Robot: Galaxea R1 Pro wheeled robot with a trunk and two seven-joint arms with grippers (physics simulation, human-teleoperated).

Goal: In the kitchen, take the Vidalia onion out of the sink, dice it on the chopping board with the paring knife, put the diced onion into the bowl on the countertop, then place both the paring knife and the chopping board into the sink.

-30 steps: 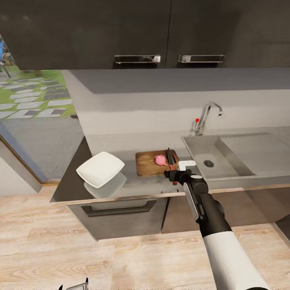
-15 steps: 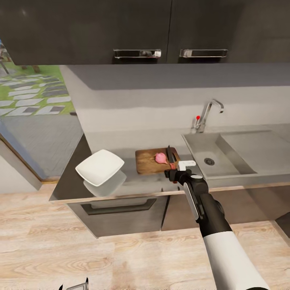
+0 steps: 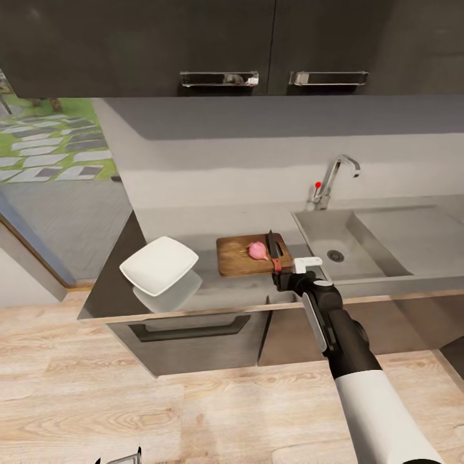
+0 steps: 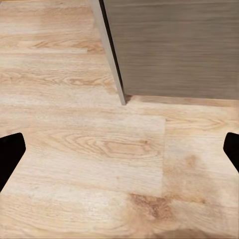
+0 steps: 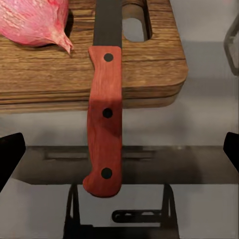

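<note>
Even, soft light with no harsh glare. The glossy tabletop (image 3: 212, 287) mirrors the bowl (image 3: 159, 265) and, in the right wrist view, what seems to be the tool. A broad shadow band lies under the upper cabinets (image 3: 193, 45). Renders are slightly soft, with compression blur; wrist views stay sharp.

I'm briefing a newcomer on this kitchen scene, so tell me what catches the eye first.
The pink onion lies on the chopping board beside the paring knife, whose red handle juts over the board's near edge. The right gripper hangs just short of that handle, fingers apart. To the board's left on the countertop sits the white bowl.
</note>
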